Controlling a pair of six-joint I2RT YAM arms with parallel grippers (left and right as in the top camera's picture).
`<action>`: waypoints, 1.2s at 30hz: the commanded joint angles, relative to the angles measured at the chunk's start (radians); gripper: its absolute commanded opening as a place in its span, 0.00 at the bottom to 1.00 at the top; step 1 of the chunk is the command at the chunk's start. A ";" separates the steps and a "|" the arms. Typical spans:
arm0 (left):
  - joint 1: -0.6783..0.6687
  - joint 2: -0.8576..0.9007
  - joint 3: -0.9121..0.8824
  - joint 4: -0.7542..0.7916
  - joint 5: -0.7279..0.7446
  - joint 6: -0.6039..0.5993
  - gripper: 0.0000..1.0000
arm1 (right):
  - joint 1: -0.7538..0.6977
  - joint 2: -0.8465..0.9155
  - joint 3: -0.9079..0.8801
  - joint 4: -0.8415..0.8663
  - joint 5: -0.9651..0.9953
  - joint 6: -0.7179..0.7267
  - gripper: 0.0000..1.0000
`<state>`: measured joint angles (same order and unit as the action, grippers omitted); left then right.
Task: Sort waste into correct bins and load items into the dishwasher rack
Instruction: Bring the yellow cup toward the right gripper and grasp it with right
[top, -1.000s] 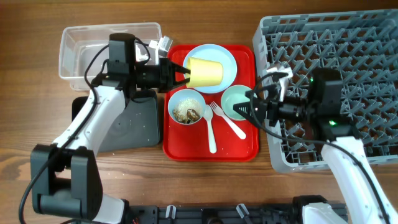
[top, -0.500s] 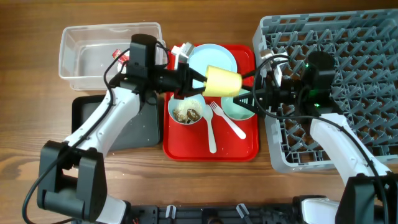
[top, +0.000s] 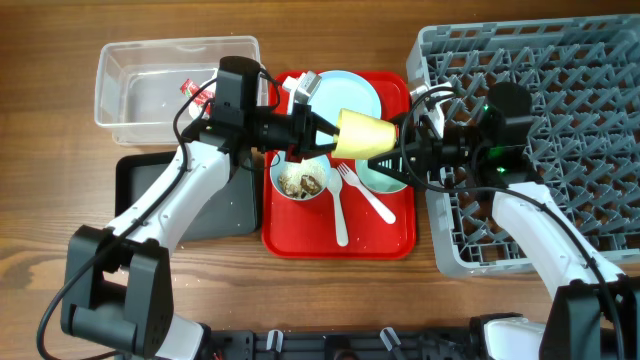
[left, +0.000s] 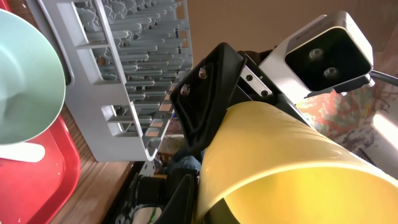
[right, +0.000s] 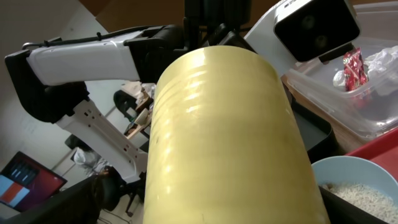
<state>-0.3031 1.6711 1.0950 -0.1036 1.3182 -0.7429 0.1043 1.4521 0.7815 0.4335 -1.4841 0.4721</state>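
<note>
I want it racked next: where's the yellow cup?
Overhead, the yellow cup hangs sideways in the left gripper, above the red tray, beside the right gripper.

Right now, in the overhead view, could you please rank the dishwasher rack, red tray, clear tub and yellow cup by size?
1. dishwasher rack, cut off by the frame edge yet largest.
2. red tray.
3. clear tub.
4. yellow cup, held above the tray and nearer the camera, which enlarges it, but plainly smallest.
</note>
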 joint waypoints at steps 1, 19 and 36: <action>-0.003 0.007 0.006 0.003 0.001 -0.006 0.04 | 0.003 0.005 0.017 0.031 -0.001 0.029 0.95; -0.003 0.007 0.006 0.003 0.002 -0.007 0.04 | 0.004 0.005 0.017 0.055 0.024 0.055 0.76; -0.014 0.007 0.006 0.003 0.001 -0.007 0.04 | 0.004 0.005 0.017 0.157 -0.011 0.157 0.75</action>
<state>-0.3080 1.6711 1.0950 -0.0967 1.3563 -0.7429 0.1040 1.4551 0.7807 0.5777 -1.4391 0.6132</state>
